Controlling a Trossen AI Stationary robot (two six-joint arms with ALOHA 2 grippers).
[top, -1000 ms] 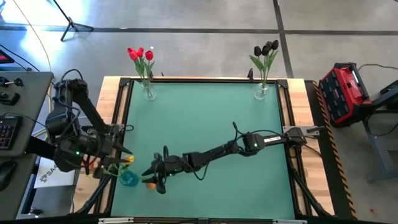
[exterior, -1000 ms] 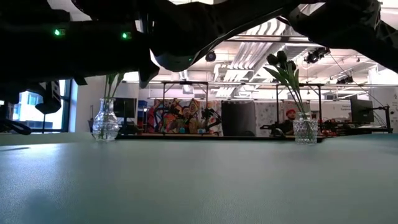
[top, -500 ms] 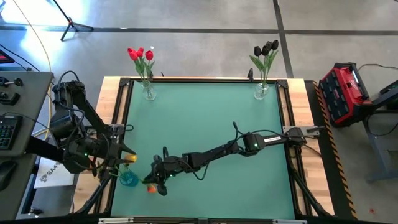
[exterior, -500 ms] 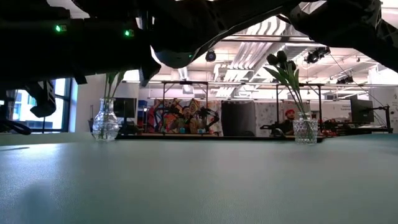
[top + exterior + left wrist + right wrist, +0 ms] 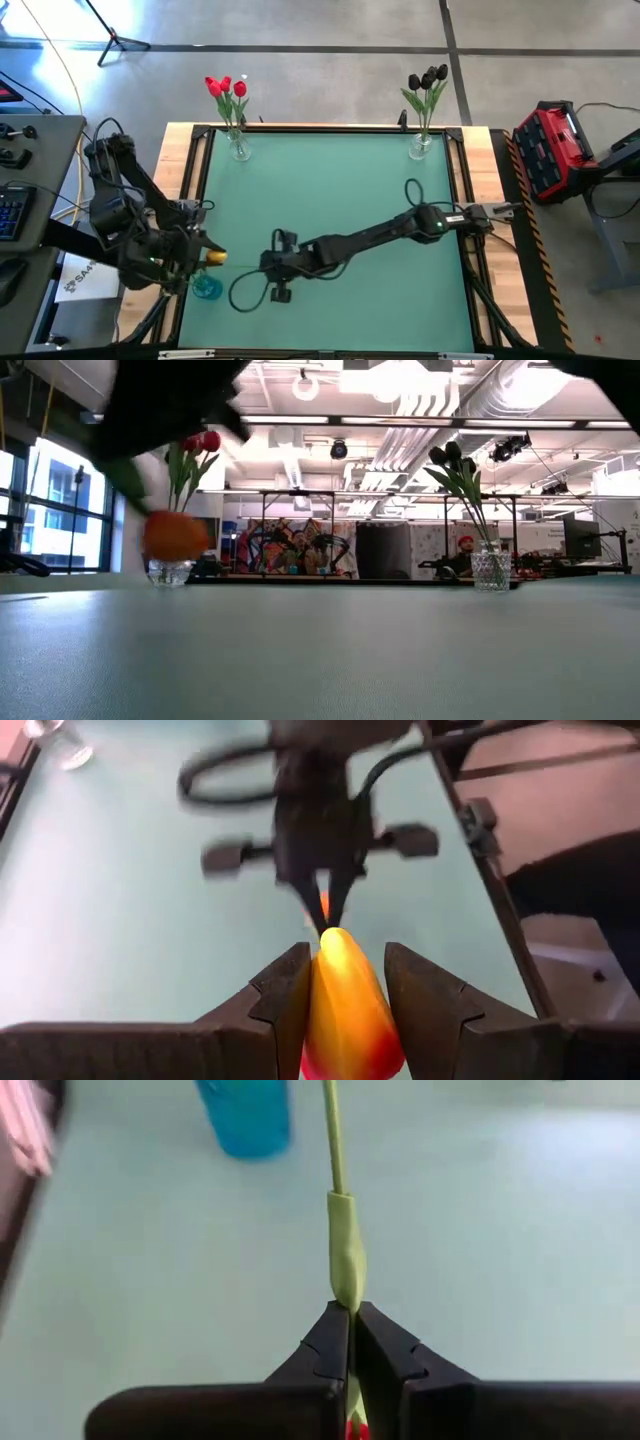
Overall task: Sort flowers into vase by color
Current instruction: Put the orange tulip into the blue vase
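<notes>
Bright overhead light, motion-blurred foreground.

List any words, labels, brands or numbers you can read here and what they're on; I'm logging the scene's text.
"SA4": only these characters can be made out on the white sheet by the table's left edge; the rest is hidden by the left arm.
Red case on the floor: no label readable.
Wall artwork in the room behind: no words legible.
Nothing else carries text.

The table (image 5: 330,200) has a flat green top inside a dark frame with light wooden edging. A clear glass vase (image 5: 239,149) of red tulips stands at its far left corner, a second clear vase (image 5: 420,148) of dark tulips at its far right corner. A blue vase (image 5: 207,288) stands near the front left edge.
</notes>
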